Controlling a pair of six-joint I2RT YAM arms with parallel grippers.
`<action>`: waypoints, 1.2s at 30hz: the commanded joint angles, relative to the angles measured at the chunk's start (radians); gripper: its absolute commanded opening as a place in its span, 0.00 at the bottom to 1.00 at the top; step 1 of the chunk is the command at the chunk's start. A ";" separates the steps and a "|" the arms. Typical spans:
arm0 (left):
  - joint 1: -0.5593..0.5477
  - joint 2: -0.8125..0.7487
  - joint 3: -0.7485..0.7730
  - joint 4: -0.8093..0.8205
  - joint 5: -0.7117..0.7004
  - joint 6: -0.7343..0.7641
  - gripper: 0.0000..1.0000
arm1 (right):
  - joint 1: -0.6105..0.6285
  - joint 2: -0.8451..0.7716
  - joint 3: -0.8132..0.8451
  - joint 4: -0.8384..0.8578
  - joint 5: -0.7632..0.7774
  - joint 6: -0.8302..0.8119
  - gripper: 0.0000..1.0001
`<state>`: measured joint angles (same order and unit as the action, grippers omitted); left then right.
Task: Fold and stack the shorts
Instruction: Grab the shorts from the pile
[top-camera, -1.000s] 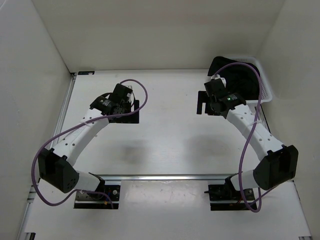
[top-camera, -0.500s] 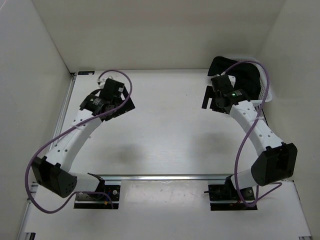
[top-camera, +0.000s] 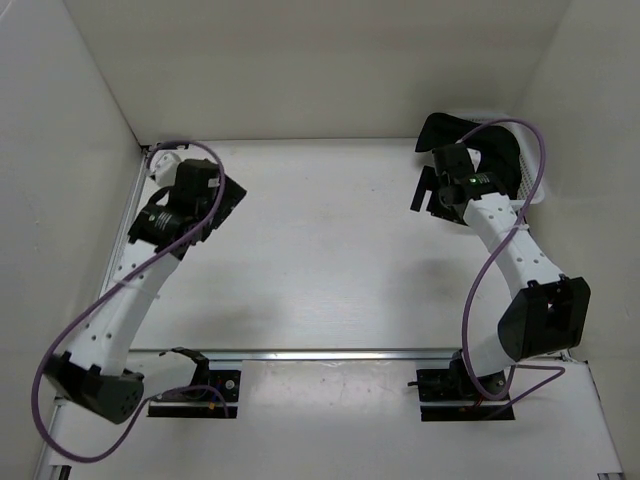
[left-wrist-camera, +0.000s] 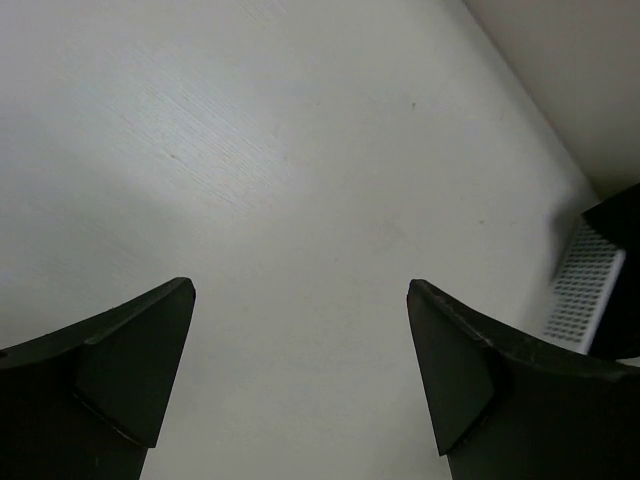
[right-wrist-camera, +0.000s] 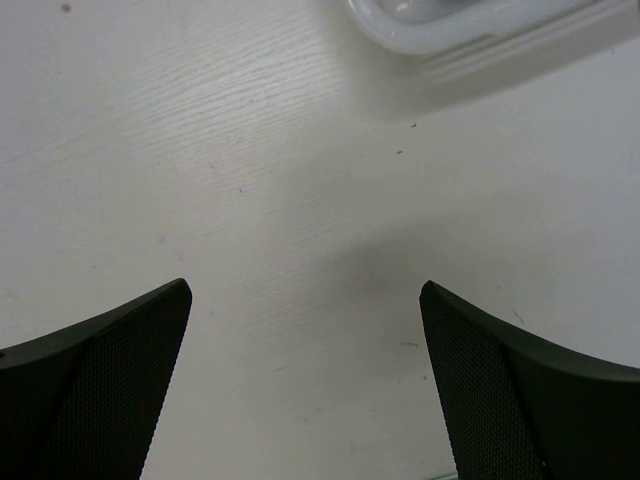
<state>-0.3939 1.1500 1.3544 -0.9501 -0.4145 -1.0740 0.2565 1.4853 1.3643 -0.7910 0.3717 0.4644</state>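
The black shorts (top-camera: 468, 140) lie bunched in the white mesh basket (top-camera: 532, 185) at the back right corner, with one part draped over its left rim. My right gripper (top-camera: 422, 190) is open and empty just left of the basket, over bare table; in the right wrist view (right-wrist-camera: 304, 288) its fingers are spread wide and the basket rim (right-wrist-camera: 450, 25) shows at the top. My left gripper (top-camera: 218, 198) is open and empty at the far left; its wrist view (left-wrist-camera: 300, 290) shows only table between the fingers. A dark shape that looks like the shorts (left-wrist-camera: 620, 215) shows above the basket (left-wrist-camera: 585, 300) at its right edge.
White walls close in the table on the left, back and right. A metal rail (top-camera: 330, 353) runs across the near edge by the arm bases. A rail (top-camera: 135, 215) runs along the left wall next to the left arm.
The left arm has swung left toward the side wall. The right gripper has moved back and closer to the basket. Both grippers stay open and empty.
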 joint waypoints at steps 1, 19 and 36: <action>0.001 0.156 0.081 0.019 0.012 0.274 1.00 | -0.011 0.012 0.081 0.010 0.061 -0.047 1.00; -0.046 0.424 0.216 -0.093 -0.021 0.571 1.00 | -0.292 0.726 0.954 -0.175 -0.079 -0.055 1.00; -0.046 0.471 0.216 -0.062 0.080 0.598 1.00 | -0.436 1.107 1.208 -0.018 -0.275 0.085 0.62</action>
<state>-0.4370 1.6287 1.5398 -1.0309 -0.3542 -0.4927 -0.1860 2.6141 2.5042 -0.8745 0.1333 0.5350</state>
